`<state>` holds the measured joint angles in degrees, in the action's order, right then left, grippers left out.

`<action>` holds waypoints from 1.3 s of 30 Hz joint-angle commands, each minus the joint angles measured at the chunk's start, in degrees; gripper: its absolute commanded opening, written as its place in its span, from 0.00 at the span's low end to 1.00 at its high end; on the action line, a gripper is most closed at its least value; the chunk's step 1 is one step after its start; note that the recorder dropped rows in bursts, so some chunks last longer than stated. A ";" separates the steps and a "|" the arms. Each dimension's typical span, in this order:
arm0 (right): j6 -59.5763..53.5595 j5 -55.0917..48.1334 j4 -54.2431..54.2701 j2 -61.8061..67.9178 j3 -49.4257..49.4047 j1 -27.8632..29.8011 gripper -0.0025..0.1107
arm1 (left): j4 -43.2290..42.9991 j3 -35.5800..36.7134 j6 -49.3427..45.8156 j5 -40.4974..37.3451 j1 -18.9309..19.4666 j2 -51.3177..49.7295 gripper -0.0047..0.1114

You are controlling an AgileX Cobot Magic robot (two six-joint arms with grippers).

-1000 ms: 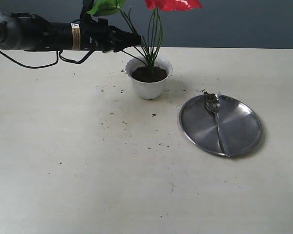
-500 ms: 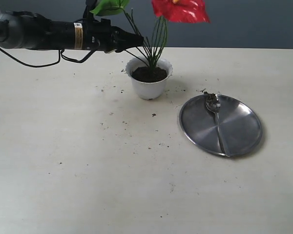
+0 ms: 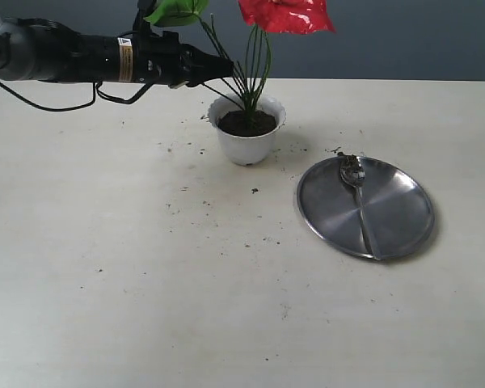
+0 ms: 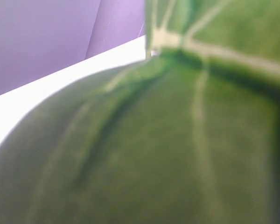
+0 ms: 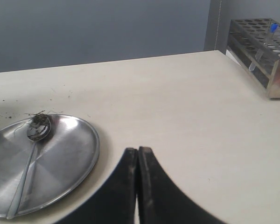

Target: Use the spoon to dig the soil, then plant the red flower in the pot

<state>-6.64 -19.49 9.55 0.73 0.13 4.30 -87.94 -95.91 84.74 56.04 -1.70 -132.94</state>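
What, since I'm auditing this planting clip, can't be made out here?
- Left wrist view: a blurred green leaf fills the frame, hiding the left gripper and pot.
- Exterior view: top edge crops the red flower; soil hides its stem ends.
- Exterior view: right gripper is out of frame.

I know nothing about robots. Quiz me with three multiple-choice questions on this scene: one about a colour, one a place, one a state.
1. The pot holding the red flower is: A blue; B white; C black.
2. The spoon lies: A in the pot; B on the table; C on the steel plate.
3. The right arm's jaws are: A shut and empty; B wide open; C closed on the spoon.

B: its wavy-rimmed wall is white.
C: it rests across the plate.
A: the right wrist view shows them pressed together, nothing between.
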 commanded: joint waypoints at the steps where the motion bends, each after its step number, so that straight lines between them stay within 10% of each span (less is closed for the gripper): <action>1: -0.03 0.28 -0.06 -0.21 -0.13 0.24 0.02 | -6.96 1.04 0.30 -2.10 -0.48 -1.72 0.04; 11: -0.03 0.28 -0.06 -0.21 -0.13 0.24 0.02 | -7.10 1.04 0.70 -2.43 -0.48 -1.72 0.04; 20: -0.03 0.28 -0.06 -0.21 -0.13 0.24 0.02 | -6.61 1.04 0.33 1.60 -0.48 -1.72 0.30; 39: -0.03 0.28 -0.06 -0.21 -0.13 0.24 0.02 | -6.39 1.04 0.33 4.77 0.55 -1.72 0.44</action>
<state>-6.64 -19.49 9.55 0.73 0.13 4.30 -94.58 -95.21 85.16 59.97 -1.80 -134.32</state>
